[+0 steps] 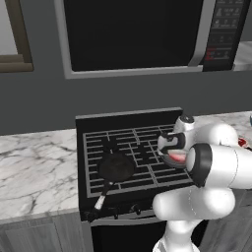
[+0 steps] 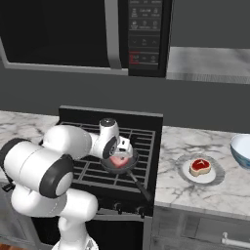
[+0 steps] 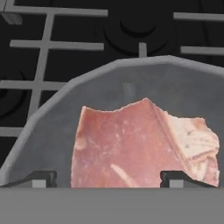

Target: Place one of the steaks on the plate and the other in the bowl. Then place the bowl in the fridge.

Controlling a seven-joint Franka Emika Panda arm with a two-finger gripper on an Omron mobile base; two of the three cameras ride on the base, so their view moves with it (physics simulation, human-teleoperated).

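We hover our gripper (image 3: 107,177), jaws apart, over the pink steak (image 3: 140,144) in a pan (image 2: 119,165); the red steak (image 2: 199,166) sits plated. Next: descend, clamp, carry to the bowl (image 2: 241,149).

Reaches forward and down from the lower left of the right base view, elbow bent, gripper (image 3: 108,176) pointing downward with jaws spread wide at the hand view's bottom edge.

Base cams sit behind the arm, left and right, looking forward-down; both share the stove (image 1: 133,152) and microwave (image 2: 83,34). Hand cam looks close down into a pan (image 3: 131,83) on the grates.
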